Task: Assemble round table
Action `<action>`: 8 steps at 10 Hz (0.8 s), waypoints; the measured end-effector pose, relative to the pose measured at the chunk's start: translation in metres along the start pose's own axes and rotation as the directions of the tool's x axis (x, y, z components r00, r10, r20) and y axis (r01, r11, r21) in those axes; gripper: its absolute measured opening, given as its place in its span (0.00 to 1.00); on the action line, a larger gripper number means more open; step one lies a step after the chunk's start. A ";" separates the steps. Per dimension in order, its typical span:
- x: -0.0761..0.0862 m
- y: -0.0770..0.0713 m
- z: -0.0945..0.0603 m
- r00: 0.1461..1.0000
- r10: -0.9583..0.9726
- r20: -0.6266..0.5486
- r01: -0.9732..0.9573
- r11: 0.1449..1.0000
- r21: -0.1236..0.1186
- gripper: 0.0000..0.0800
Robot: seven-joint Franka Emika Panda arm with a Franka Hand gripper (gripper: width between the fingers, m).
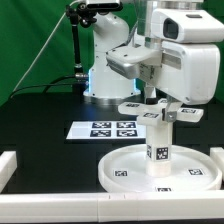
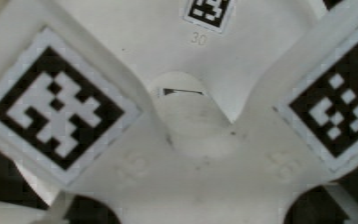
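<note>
The large rimmed round disc (image 1: 125, 165) lies flat at the front of the black table. The short post (image 1: 159, 140) stands upright on its middle, a tag facing the camera. The flat cross-shaped piece (image 1: 135, 105) sits level on top of the post. My gripper (image 1: 158, 102) comes straight down onto the cross's hub, its fingers on either side of it. In the wrist view the cross (image 2: 185, 130) fills the picture, with tagged arms on both sides. My gripper (image 2: 194, 200) closes on the hub, and only the finger edges show at the lower corners.
The marker board (image 1: 105, 129) lies on the table behind the disc. White rails edge the black surface at the exterior view's left (image 1: 8, 165) and along the front (image 1: 60, 210). The arm's base (image 1: 105, 75) stands at the back.
</note>
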State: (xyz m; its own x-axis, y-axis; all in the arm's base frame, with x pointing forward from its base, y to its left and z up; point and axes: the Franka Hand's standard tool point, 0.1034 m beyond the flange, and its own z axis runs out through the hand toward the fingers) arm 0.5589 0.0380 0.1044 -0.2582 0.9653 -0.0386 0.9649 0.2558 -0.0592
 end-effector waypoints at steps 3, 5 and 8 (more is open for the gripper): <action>-0.005 -0.002 0.001 0.948 0.317 -0.019 -0.317 0.948 0.007 0.56; -0.006 -0.006 0.002 0.806 0.588 -0.058 -0.587 0.809 0.037 0.56; -0.006 -0.010 0.003 0.601 0.796 -0.067 -0.793 0.605 0.076 0.56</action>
State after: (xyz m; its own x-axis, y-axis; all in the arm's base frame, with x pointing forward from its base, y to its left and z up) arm 0.5504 0.0299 0.1024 0.6161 0.7876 -0.0034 0.7849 -0.6143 -0.0813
